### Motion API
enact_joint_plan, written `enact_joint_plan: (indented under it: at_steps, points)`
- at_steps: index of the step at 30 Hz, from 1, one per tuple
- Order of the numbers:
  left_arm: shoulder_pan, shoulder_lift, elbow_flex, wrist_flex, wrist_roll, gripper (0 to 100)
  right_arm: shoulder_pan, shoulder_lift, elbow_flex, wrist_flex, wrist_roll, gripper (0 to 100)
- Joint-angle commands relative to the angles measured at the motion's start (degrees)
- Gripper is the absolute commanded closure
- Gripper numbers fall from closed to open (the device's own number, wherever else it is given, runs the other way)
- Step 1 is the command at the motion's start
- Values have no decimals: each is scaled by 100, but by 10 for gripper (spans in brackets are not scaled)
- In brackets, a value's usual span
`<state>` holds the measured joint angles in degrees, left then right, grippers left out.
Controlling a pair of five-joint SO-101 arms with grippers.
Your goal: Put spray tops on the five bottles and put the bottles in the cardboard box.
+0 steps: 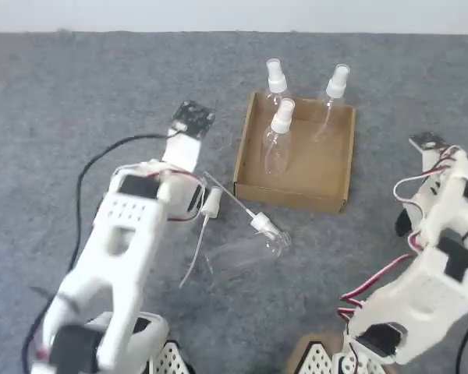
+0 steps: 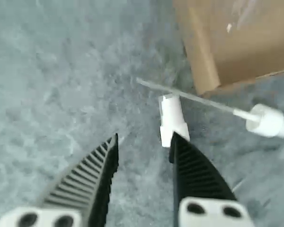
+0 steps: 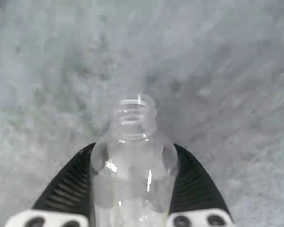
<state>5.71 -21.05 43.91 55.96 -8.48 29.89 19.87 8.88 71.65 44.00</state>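
Just off the cardboard box's (image 1: 290, 195) front corner, the left gripper (image 2: 144, 139) is hovering over the grey carpet (image 1: 78, 93) with its jaws parted wide, one fingertip just beside a loose spray top (image 2: 173, 120). Off the box's opposite side, the right gripper (image 3: 132, 150) is clamping an uncapped bottle (image 3: 132, 137). Three capped bottles (image 1: 279, 136) are resting inside the box, while a fourth bottle (image 1: 246, 251) is lying just in front of it, a second spray top (image 1: 267, 227) sitting by its neck
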Motion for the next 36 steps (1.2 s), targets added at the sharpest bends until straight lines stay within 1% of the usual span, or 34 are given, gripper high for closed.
enact_joint_plan:
  at_steps: [1, 4, 9, 12, 16, 18, 22, 25, 27, 29, 34, 36]
  points:
    - [35, 967, -778, 18, -123, 828, -57, -1305, 958, -585, 18, 993]
    - [220, 1512, -1015, 18, -114, 832, -110, -1701, 1512, -822, 18, 993]
    - [642, 2075, -1341, 9, -53, 853, -101, -1771, 1758, -875, 18, 993]
    - [659, 2374, -1446, -123, 88, 853, -31, -1771, 1811, -892, 18, 993]
    - [545, 2804, -1490, -510, 97, 858, -13, -1771, 1811, -875, 44, 993]
    - [466, 2901, -1534, -554, 97, 865, -13, -1771, 1846, -892, 53, 993]
    - [246, 2919, -1569, -563, 88, 889, -13, -1771, 1846, -884, 53, 992]
    - [167, 2910, -1534, -545, 70, 942, -13, -1771, 1846, -848, 53, 992]
    - [105, 2884, -1587, -316, 70, 976, -4, -1771, 1846, -848, 35, 991]
    - [53, 2813, -1675, -70, 88, 991, 57, -1771, 1846, -848, 26, 991]
    - [-53, 1890, -1534, 360, 105, 991, 84, -1771, 1846, -848, 26, 983]
    - [-167, 1292, -1393, 580, 105, 991, 84, -1771, 1846, -840, 26, 931]
